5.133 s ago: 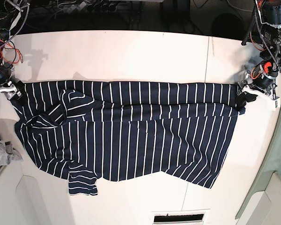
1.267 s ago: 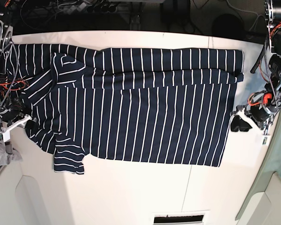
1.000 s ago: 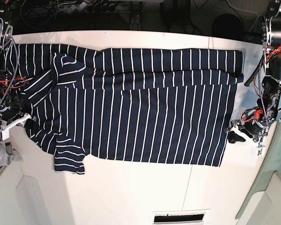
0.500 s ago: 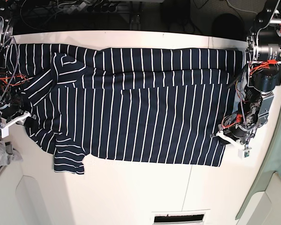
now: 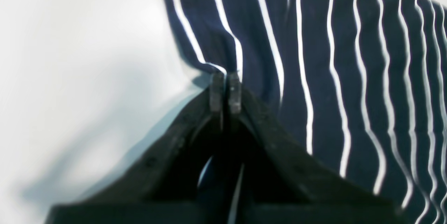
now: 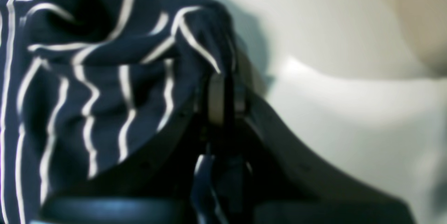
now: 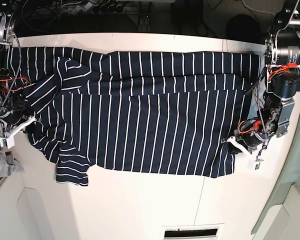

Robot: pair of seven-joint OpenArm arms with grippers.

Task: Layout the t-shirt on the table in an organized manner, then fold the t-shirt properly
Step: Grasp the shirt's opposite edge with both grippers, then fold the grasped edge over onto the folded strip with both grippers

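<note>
T-shirt (image 7: 140, 115): spread on table (image 7: 140, 200). Left gripper (image 5: 225, 87) clenched on its right edge; right gripper (image 6: 223, 94) clenched on bunched left edge.

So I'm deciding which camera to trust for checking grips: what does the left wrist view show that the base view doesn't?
Only the left wrist view shows the left gripper up close, jaws pressed together on a fold at the edge of the t-shirt, fabric puckered at the tips.

Only the base view shows the whole t-shirt spread across the table, the right gripper at the opposite side, and a grey cloth at the table's edge.

Both show the striped shirt, the white table and the left gripper at the shirt's edge.
</note>
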